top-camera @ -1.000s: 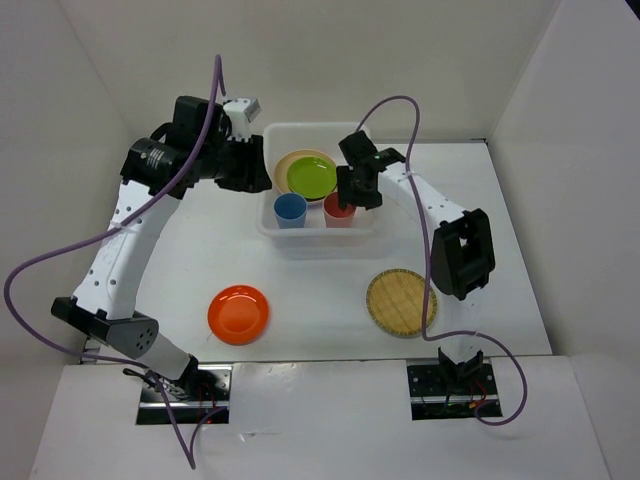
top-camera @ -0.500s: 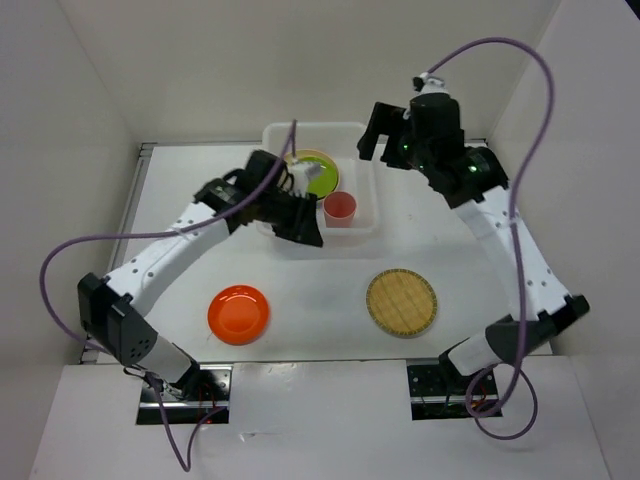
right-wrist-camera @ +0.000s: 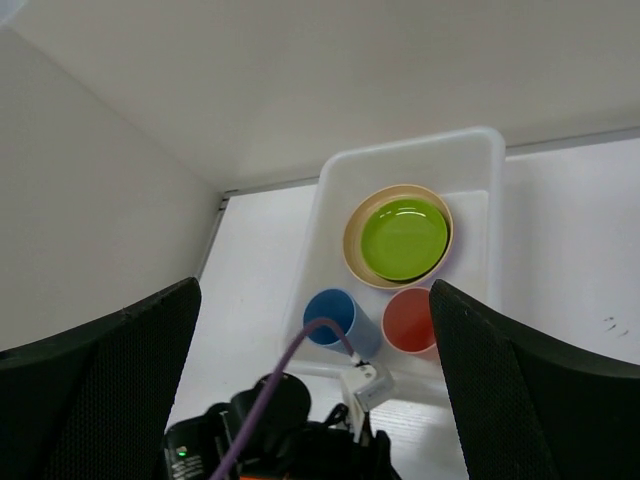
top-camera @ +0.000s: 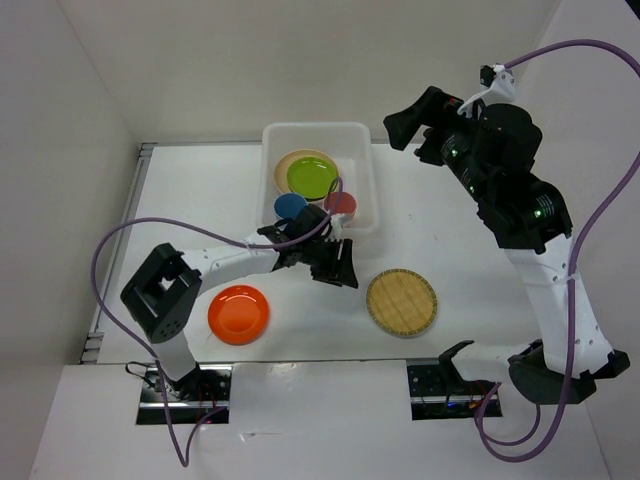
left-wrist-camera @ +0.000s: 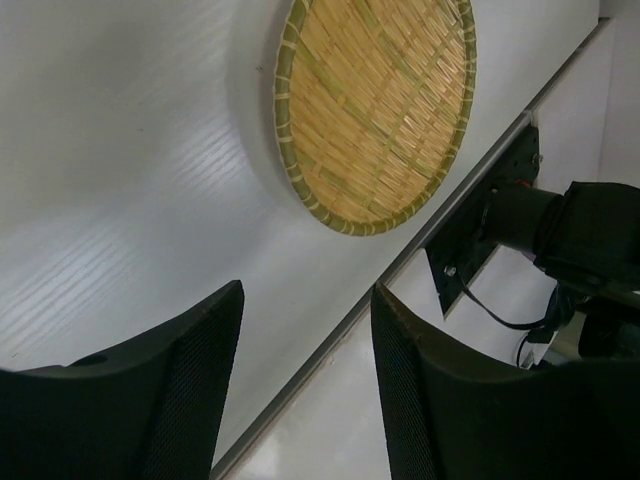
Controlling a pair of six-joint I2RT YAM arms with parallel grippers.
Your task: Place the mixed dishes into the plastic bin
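Two dishes outside bin: woven disc (left-wrist-camera: 375,110) and orange plate (top-camera: 238,314), both flat on the surface (top-camera: 470,200), well apart.
Inside bin: lime green plate (top-camera: 311,176) stacked on pale yellow plate (top-camera: 281,170); blue cup (top-camera: 290,206) and pink-red cup (top-camera: 341,203) sit at the near wall of the bin (top-camera: 315,128).
My left fingers (left-wrist-camera: 190,390): spread, nothing between them, low over the surface just beside the disc.
My right fingers (right-wrist-camera: 110,390): spread wide, empty, held high beside the bin's far right corner.
Risk 1: disc lies flat with a thin rim, so my left fingers could skid it instead of pinching.
Risk 2: disc sits near the surface's front edge, and a push that way could send it off.
Risk 3: my left arm's purple cable (top-camera: 130,232) runs close over the cups and could snag or tip one on a swing.
Risk 4: a loose pinch could drop the disc onto the cups.
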